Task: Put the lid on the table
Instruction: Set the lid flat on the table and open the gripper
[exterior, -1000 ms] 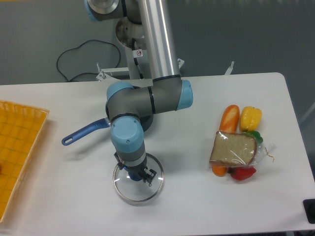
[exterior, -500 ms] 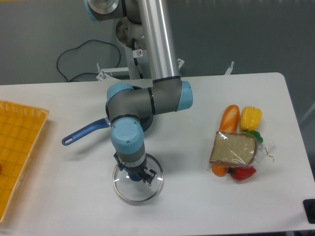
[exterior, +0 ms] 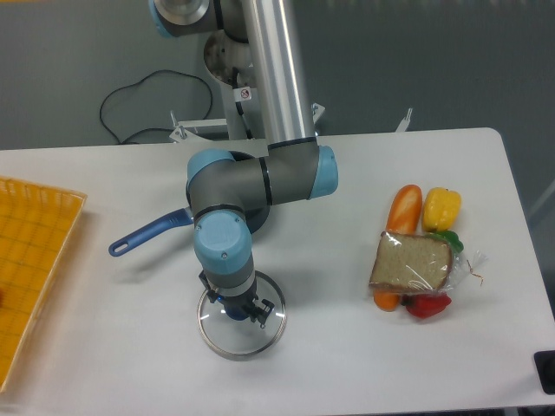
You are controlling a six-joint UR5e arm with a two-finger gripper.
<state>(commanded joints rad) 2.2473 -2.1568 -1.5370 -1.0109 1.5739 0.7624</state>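
Observation:
The round clear glass lid [exterior: 251,334] with a metal rim lies low over the white table [exterior: 347,355] near its front edge; I cannot tell if it touches the table. My gripper [exterior: 238,309] points down over the lid's centre and is about half open around the blue knob, which it mostly hides. The dark blue saucepan sits behind, partly hidden under my arm; part of its dark body shows, and its long blue handle [exterior: 147,234], pointing left.
A yellow-orange grid tray [exterior: 30,269] lies at the table's left edge. At the right lie an orange pepper [exterior: 404,208], a yellow pepper [exterior: 440,208], a bagged sandwich [exterior: 411,263] and a red pepper [exterior: 427,305]. A black cable runs behind the table.
The gripper and the lid have come down slightly. Nothing else has moved.

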